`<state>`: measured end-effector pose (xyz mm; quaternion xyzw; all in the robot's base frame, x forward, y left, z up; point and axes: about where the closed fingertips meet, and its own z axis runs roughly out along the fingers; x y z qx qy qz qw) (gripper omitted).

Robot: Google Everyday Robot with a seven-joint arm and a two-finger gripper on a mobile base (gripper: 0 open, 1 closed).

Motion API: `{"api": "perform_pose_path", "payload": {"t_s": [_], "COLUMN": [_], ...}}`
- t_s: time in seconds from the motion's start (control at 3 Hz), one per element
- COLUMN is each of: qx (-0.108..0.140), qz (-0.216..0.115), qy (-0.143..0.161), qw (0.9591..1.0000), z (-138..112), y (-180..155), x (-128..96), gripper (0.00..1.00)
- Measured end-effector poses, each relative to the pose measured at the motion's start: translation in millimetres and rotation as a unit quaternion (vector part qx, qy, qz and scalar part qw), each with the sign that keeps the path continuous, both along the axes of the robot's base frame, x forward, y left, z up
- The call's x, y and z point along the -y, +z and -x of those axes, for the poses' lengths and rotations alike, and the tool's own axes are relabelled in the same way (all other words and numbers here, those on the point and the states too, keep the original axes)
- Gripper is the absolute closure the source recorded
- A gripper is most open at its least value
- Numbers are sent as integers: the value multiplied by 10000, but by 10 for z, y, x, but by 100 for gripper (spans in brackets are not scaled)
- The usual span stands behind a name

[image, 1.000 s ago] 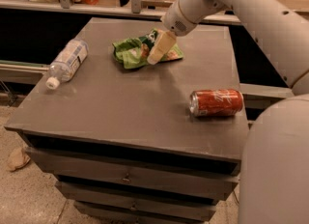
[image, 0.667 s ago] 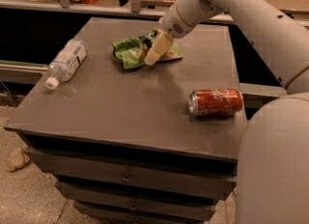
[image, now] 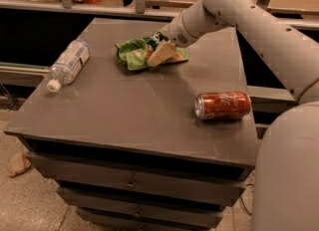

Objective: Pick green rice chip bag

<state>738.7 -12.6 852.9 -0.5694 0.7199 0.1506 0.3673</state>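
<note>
The green rice chip bag [image: 130,55] lies crumpled at the back middle of the grey table [image: 124,115]. It is light green with a dark green patch. My gripper [image: 158,54] comes in from the upper right on the white arm [image: 239,11] and rests on the right half of the bag, covering part of it. The bag lies on the table surface.
A clear plastic bottle [image: 69,63] lies on its side near the table's left edge. An orange-red soda can [image: 223,106] lies on its side near the right front edge. The table has drawers below. A counter with rails runs behind.
My gripper has shifted a little to the left, further over the bag. The bag, the bottle and the can have stayed in place.
</note>
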Motion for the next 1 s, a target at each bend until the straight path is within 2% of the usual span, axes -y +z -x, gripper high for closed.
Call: {"api": "perform_pose_path", "payload": {"t_s": [0.33,0.67,1.0], "qx": [12,52,202], "qz": [-23,-73,-333], "qy": [-22,-99,-71], "qw": [10000,9999,9992], "z": [24,94,253], "y": [-22,169,517], "x": [32,154,312], "gripper": [51,75,98]}}
